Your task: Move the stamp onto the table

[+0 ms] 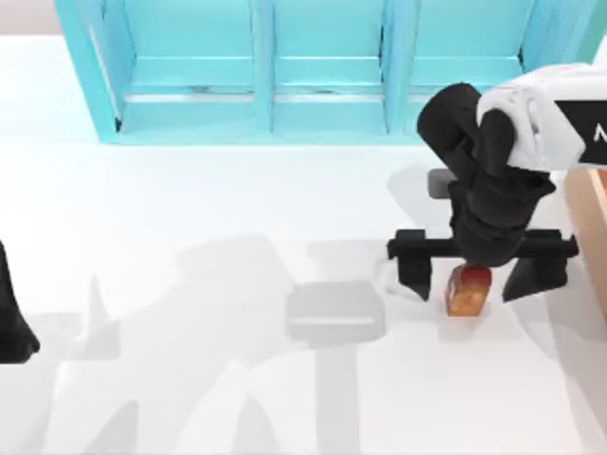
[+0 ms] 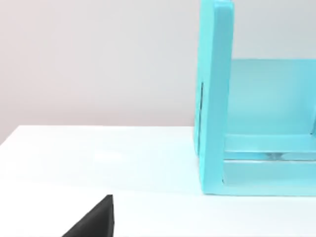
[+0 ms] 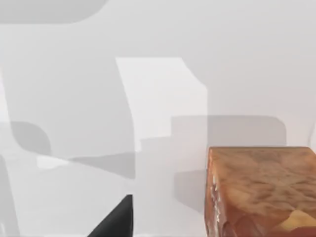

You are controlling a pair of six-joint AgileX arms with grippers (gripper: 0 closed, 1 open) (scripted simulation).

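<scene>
Our right gripper (image 1: 481, 275), lower right of the top view: fingers spread wide, released, straddling the stamp (image 1: 469, 290) (standing on the bench (image 1: 190, 237)). Left arm parked at left edge.

Partial white letter on right arm (image 1: 569, 123), unreadable.

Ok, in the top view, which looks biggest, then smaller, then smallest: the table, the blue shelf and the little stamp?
1. The table, by far the largest.
2. The blue shelf along its far edge.
3. The stamp, tiny, standing on the table between the right gripper's open jaws.
</scene>
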